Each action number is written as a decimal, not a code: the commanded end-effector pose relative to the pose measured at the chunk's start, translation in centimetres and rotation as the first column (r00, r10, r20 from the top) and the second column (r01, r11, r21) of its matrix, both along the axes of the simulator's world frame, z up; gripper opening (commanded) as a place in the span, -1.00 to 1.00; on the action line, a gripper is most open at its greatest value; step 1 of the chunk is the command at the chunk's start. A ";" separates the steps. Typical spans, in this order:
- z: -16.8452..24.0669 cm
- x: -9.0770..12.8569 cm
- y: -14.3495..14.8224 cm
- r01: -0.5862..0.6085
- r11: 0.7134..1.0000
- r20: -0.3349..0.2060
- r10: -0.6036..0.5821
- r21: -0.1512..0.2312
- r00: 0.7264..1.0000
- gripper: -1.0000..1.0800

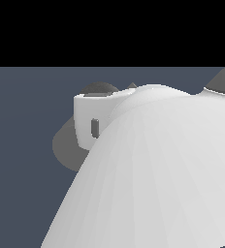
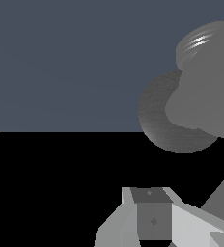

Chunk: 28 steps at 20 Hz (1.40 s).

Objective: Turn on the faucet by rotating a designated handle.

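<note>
The faucet (image 2: 201,96) is a thick matte grey body with a round end face, seen close in the wrist view. It lies ahead of and to one side of my gripper (image 2: 169,219), apart from it. The fingers (image 2: 153,219) stand together with no gap showing and nothing between them. In the exterior view the white arm (image 1: 153,174) hides most of the scene. Only dark grey rounded parts of the faucet (image 1: 65,145) peek out beside and behind the white hand (image 1: 85,121). I cannot make out the handle in either view.
A flat blue-grey floor (image 1: 22,106) spreads around the faucet. Beyond its far edge both views are black.
</note>
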State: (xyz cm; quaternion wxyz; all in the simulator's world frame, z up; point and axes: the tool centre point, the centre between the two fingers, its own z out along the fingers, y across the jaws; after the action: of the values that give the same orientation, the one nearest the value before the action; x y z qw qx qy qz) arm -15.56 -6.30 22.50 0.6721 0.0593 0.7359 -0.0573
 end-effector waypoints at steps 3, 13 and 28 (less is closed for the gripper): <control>2.9 0.5 4.1 -0.072 0.997 0.059 0.072 -0.003 0.996 -1.00; 5.0 0.7 7.1 -0.091 0.996 0.081 0.091 -0.004 0.993 -1.00; 3.0 0.4 9.3 -0.083 0.997 0.021 0.083 -0.011 0.996 -1.00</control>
State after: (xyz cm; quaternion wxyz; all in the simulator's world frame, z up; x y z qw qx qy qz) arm -15.64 1.13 23.94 0.6747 0.0284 0.7356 -0.0546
